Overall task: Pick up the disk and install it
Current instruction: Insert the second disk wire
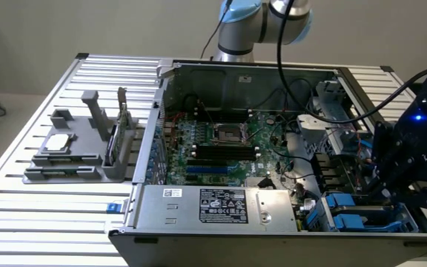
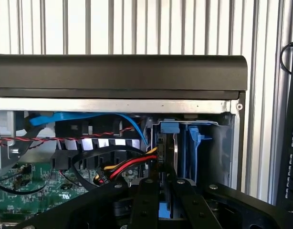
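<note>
While the grey holder [image 1: 73, 158] sits at the left of the exterior view, work is at the lower right corner of the open computer case [image 1: 273, 247]. Gripper [image 2: 163, 188] pinches the disk [image 2: 168, 152] edge-on, upright beside the blue drive bay [image 2: 196, 148]. Step judged: installing. Seating likely calls for a straight push, clear of the cables [image 2: 132, 164].

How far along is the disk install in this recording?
Done: the disk is off the table; the gripper is closed on its edge, holding it upright. In hand: the gripper hangs over the blue drive bay at the case's front corner, on the exterior view's right, with the disk lined up at the bay. Left: seating it and letting go; how deep it sits cannot be told.
</note>
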